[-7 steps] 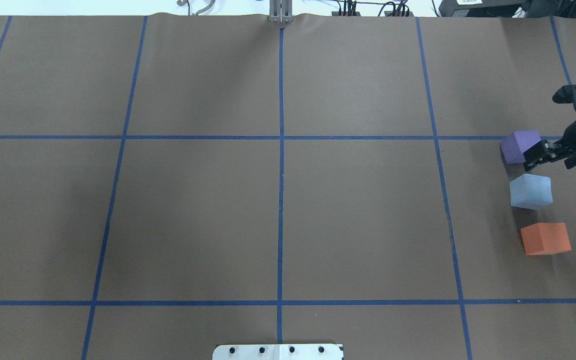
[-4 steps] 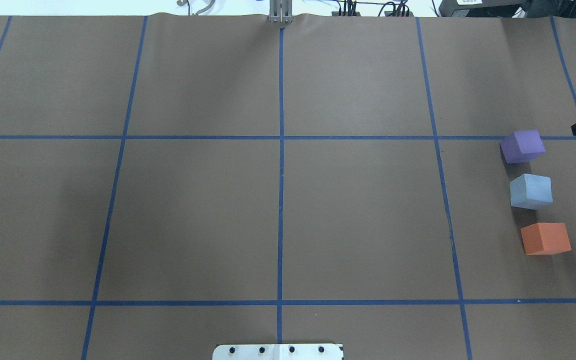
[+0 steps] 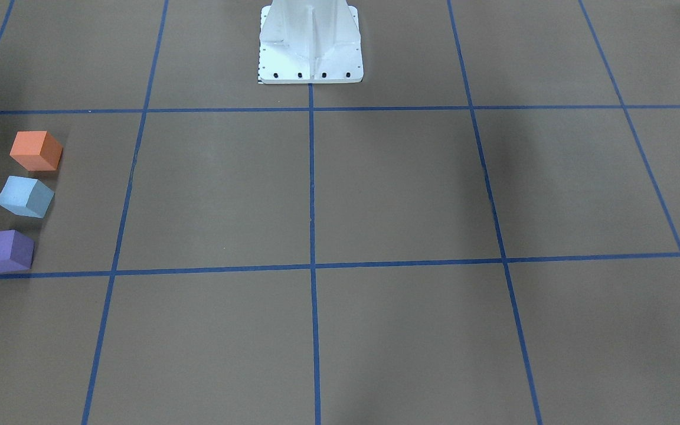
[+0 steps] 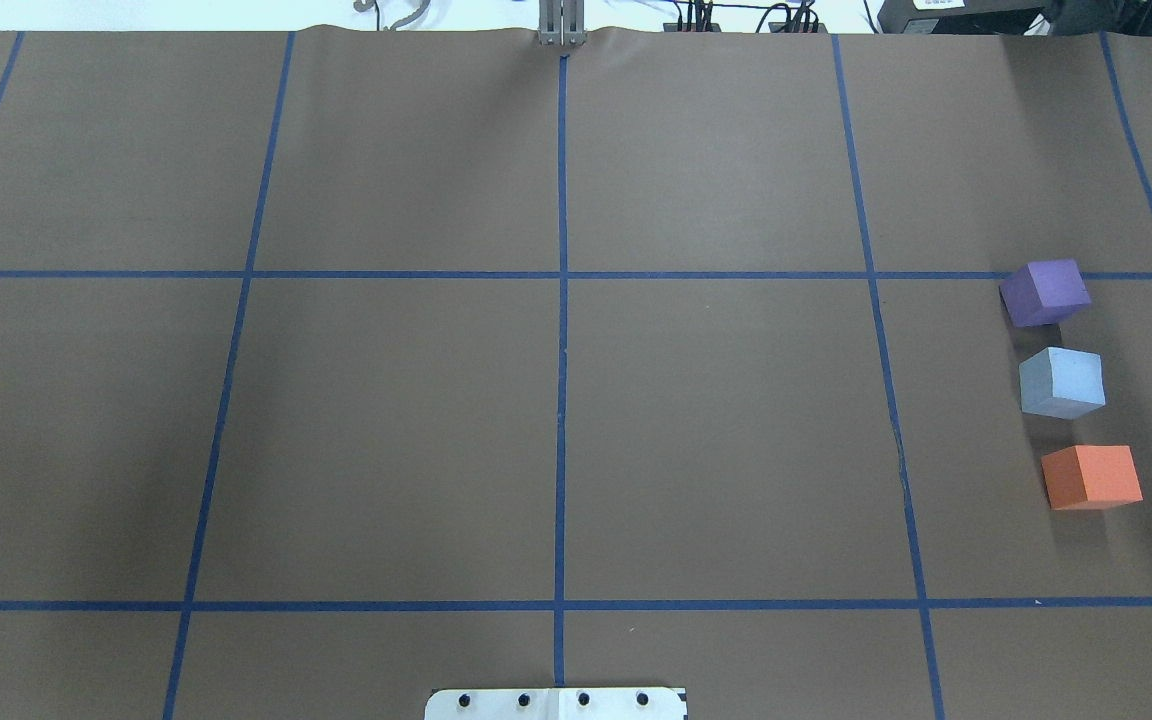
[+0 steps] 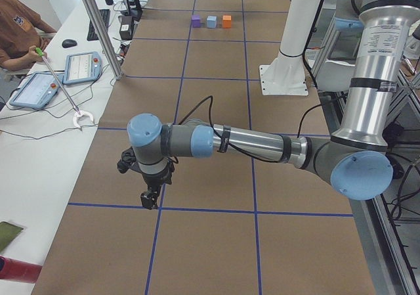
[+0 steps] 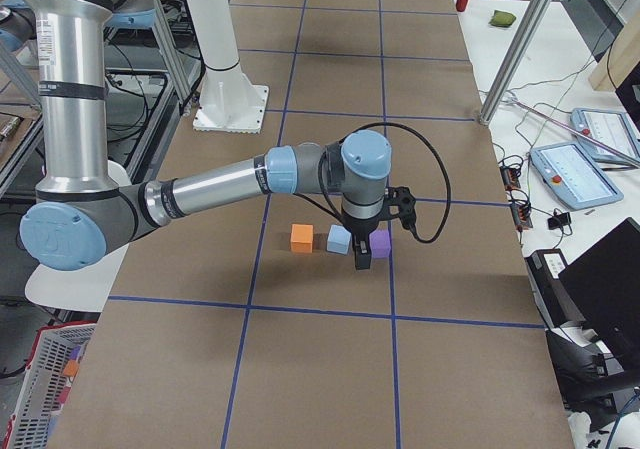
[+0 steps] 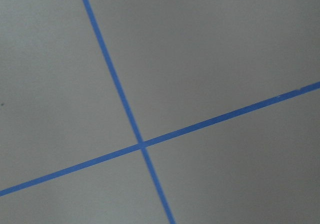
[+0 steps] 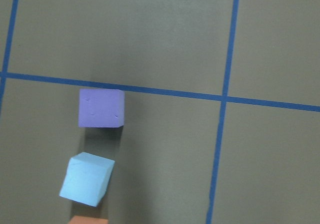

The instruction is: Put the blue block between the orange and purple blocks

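Note:
The blue block [image 4: 1062,382] rests on the table in a row between the purple block [image 4: 1044,292] and the orange block [image 4: 1091,477], apart from both. The front view shows the same row: orange [image 3: 35,150], blue [image 3: 25,196], purple [image 3: 4,251]. The right wrist view looks down on the purple block [image 8: 101,108] and the blue block [image 8: 87,178]. My right gripper [image 6: 362,259] shows only in the right side view, by the purple block [image 6: 380,242]; I cannot tell if it is open. My left gripper [image 5: 151,200] hangs over bare table far from the blocks; it is open.
The robot's white base plate [image 4: 556,703] sits at the near table edge. Blue tape lines [image 4: 562,350] grid the brown table. An operator [image 5: 16,32] and tablets [image 5: 82,67] are at a side table beyond the far edge.
My right gripper, which was beside the purple block, has drawn away to the right and left the overhead view. The three blocks have not moved.

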